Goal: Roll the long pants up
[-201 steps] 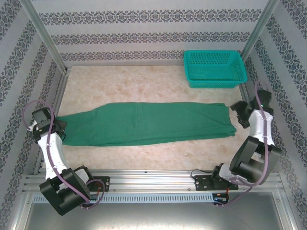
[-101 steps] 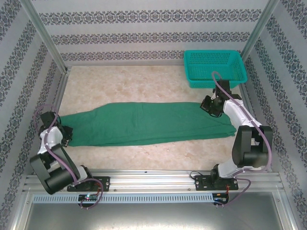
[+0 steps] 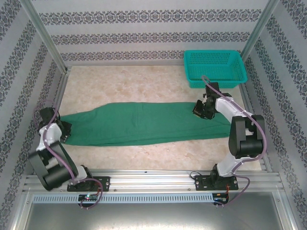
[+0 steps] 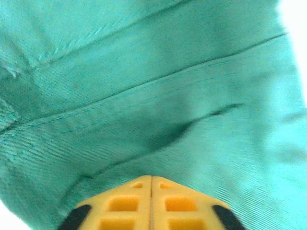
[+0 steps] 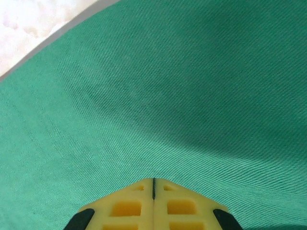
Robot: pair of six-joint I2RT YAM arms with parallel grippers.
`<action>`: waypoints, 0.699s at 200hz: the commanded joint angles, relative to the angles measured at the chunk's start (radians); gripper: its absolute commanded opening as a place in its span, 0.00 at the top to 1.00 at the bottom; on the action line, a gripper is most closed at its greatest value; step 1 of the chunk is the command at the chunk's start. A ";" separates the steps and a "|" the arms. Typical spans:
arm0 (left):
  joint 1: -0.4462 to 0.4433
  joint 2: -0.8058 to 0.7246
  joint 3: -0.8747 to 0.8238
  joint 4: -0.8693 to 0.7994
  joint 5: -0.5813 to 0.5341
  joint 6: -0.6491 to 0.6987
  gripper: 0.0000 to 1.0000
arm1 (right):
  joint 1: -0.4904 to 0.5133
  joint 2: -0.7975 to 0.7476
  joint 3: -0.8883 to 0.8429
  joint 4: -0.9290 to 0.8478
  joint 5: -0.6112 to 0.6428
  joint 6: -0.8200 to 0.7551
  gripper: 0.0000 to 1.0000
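Green long pants (image 3: 144, 122) unmoved; R hand (image 3: 201, 111) now clenched atop them, L hand (image 3: 64, 128) pinching edge.

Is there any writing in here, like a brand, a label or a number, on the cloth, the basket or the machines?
There is no text that can be read.
The long pants are plain green, with no tag showing.
The teal basket carries no label.
The walls bear only an ornamental pattern, no letters.
The small parts at the arm bases are too small to show any marking.

Left gripper (image 3: 65, 129) and right gripper (image 3: 201, 112) moved onto the long pants (image 3: 144, 123), closing.
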 commanded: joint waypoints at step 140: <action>-0.020 0.385 0.168 0.099 0.006 0.004 0.81 | 0.057 0.107 0.045 -0.025 0.018 -0.007 1.00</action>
